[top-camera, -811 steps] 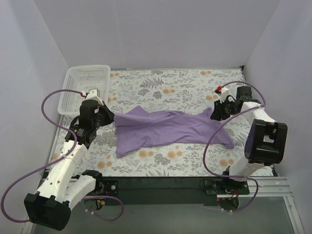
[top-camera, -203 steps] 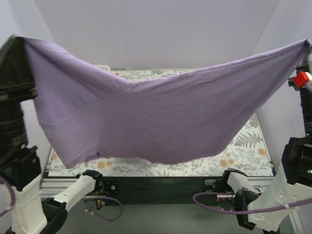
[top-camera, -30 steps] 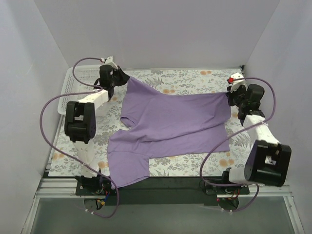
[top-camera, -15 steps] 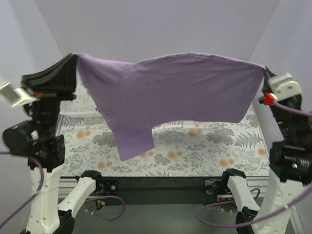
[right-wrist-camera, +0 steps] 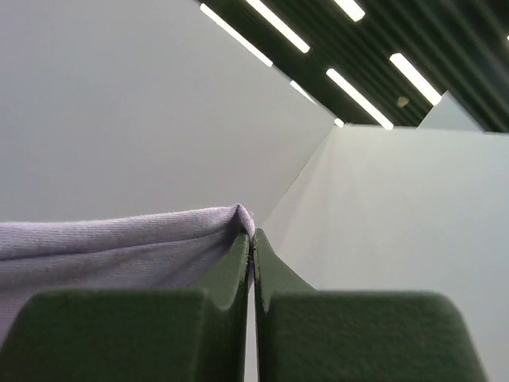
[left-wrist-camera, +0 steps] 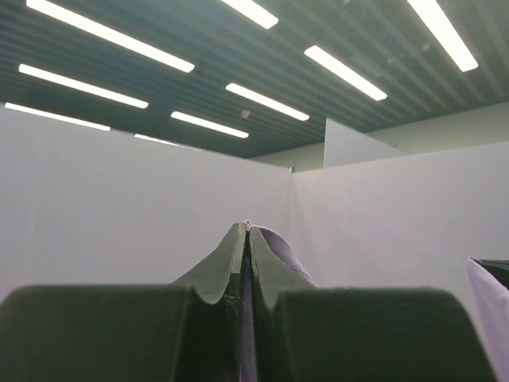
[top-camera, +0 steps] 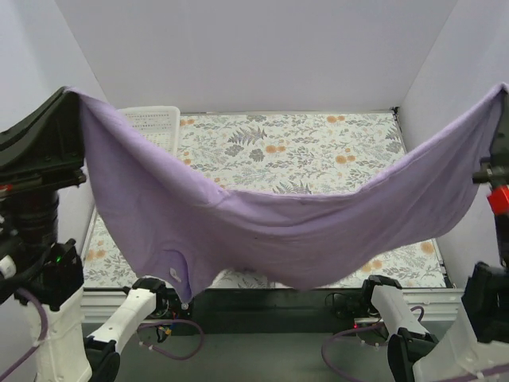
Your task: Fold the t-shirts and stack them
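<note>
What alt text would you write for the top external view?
A lavender t-shirt sags in mid-air like a hammock, held high at both ends by the left gripper and right gripper, above a floral table with a white basket.

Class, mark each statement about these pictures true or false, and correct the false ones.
1. The t-shirt hangs stretched between the left gripper and right gripper. True.
2. The left gripper is open. False: it is shut on the t-shirt.
3. The t-shirt is folded. False: it is spread out, unfolded.
4. The white basket stands at the table's far left corner. True.
5. The t-shirt's middle rises above its held ends. False: it sags below them.
</note>
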Robot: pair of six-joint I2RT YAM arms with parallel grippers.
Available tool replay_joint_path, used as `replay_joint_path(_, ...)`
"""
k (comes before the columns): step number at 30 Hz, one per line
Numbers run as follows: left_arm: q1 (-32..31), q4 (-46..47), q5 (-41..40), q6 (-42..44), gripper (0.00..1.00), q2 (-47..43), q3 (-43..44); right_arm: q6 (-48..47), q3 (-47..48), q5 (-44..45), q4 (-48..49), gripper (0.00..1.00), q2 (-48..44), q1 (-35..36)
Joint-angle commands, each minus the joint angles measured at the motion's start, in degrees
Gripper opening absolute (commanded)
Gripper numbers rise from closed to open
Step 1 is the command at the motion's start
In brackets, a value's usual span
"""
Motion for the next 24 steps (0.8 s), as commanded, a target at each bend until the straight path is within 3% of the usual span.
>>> replay_joint_path(1, -0.61, -2.01, -1.73, 3.17, 0.0, 5.99, -8.94, 0.3, -11.21, 1.65, 1.11, 0.01, 3.1, -0.06)
replay_joint_path(6, -0.61, 5.28, -3.67, 5.63, 0.0, 9.76, -25.13, -2.86, -43.59, 1.29, 15.08, 0.01, -0.34, 0.03)
replay_joint_path(12, -0.52, 15.63, -3.14, 7.3, 0.0, 27.32, -37.19, -3.31, -70.18, -2.31, 36.25, 0.01, 1.94, -0.06)
replay_joint_path(14, -0.26, 17.32, -2.97, 7.13, 0.0, 37.42, -36.5, -2.95, -77.23, -3.8, 43.96, 0.01, 5.18, -0.06)
replay_joint_path(19, 0.09, 16.81, -0.86, 6.52, 0.0, 59.46, -25.2, -1.28, -86.29, -5.91, 60.43, 0.01, 16.76, -0.06)
replay_joint_path(24, 0.18, 11.54, -2.0, 7.13, 0.0, 72.06, -14.02, -1.55, -82.01, -6.54, 64.05, 0.01, 29.69, -0.15)
